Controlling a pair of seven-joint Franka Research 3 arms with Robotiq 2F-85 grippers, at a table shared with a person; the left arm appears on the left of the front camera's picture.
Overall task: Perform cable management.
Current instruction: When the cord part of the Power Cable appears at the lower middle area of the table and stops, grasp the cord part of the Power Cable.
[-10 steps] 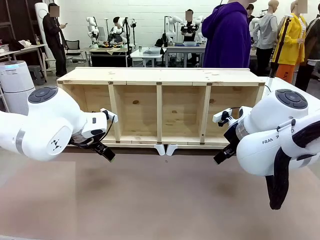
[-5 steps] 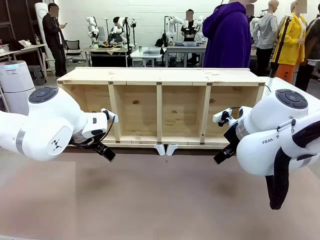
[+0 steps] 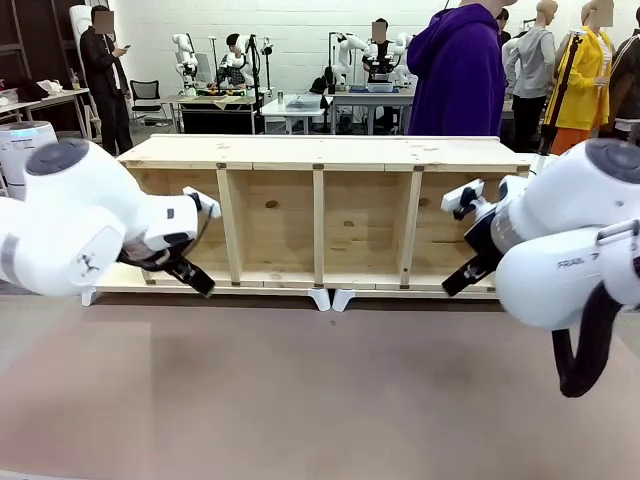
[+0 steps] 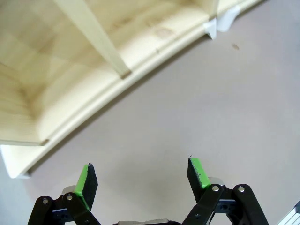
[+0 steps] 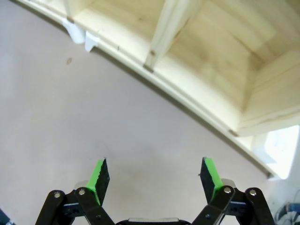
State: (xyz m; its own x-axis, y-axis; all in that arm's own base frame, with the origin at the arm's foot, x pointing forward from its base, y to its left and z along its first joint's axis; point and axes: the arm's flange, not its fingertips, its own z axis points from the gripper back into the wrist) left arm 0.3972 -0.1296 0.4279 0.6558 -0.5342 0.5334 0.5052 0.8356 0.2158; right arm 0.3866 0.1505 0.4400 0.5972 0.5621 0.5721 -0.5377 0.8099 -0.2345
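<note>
Cable-management table (image 3: 320,400): we see its mauve top fronting a wooden shelf (image 3: 320,150), left gripper (image 4: 139,166) and right gripper (image 5: 153,161) both spread, a purple-hooded person (image 3: 458,70) beyond.

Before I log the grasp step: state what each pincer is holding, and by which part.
Nothing is held. The left pincer and the right pincer both stand open, nothing between their jaws.

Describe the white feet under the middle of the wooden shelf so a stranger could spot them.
Find the long pale wooden shelf, open compartments facing the robot. Below its middle divider, two small white feet rest on the brown table. They sit close together as a pair, unlike the lone white foot at the shelf's left end.
</note>
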